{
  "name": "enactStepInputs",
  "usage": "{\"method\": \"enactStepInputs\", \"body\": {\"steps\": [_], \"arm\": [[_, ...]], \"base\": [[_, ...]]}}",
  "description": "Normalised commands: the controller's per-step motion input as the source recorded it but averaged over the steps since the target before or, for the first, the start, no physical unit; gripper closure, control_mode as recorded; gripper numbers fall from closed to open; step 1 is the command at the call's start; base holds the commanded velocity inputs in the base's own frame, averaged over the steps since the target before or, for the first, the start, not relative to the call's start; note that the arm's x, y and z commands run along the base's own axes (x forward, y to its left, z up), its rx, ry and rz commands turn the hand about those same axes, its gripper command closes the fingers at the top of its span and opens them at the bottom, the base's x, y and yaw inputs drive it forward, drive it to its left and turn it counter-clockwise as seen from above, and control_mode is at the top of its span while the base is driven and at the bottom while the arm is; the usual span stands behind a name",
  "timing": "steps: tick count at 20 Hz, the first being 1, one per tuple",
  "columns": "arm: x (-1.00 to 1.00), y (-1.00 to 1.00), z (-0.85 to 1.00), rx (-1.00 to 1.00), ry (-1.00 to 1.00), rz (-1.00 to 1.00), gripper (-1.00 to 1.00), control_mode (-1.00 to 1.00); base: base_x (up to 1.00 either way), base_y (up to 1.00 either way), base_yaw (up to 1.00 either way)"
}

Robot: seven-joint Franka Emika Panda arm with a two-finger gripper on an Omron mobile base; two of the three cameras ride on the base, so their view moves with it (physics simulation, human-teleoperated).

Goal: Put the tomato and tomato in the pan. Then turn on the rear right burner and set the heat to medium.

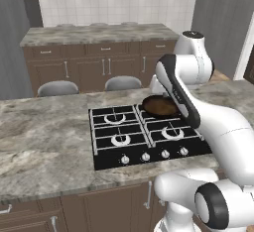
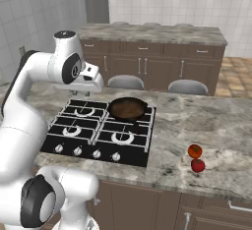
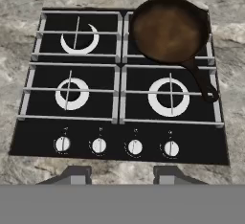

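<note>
The two tomatoes [image 2: 195,151] [image 2: 198,165] lay just beside each other on the table [image 2: 206,126], well right of the stove [image 3: 119,98]. The pan [image 3: 168,29] sat empty on the rear right burner, handle toward the knobs [image 3: 135,147]. The tool [image 3: 119,175] hung above the stove, spread open, holding nothing.

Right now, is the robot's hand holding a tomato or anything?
No, nothing is held. The gripper is open and empty above the stove; both tomatoes lie on the counter.
</note>
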Motion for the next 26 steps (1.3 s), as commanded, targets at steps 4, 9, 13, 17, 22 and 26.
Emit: {"method": "enactStepInputs", "body": {"steps": [4, 9, 13, 17, 22, 26], "arm": [[-0.03, 0.00, -0.10, 0.00, 0.08, 0.00, -1.00, -1.00], [-0.13, -0.13, -0.04, 0.00, 0.03, -0.05, -1.00, -1.00], [0.06, -0.64, -0.01, 0.00, 0.05, -0.04, -1.00, -1.00], [0.15, -0.80, -0.03, 0.00, 0.06, -0.06, -1.00, -1.00], [0.06, -0.73, -0.09, 0.00, 0.06, -0.05, -1.00, -1.00], [0.01, -0.63, -0.16, -0.01, 0.09, -0.07, -1.00, -1.00]], "base": [[0.00, 0.00, 0.00], [0.00, 0.00, 0.00], [0.00, 0.00, 0.00], [0.00, 0.00, 0.00], [0.00, 0.00, 0.00], [0.00, 0.00, 0.00]]}}
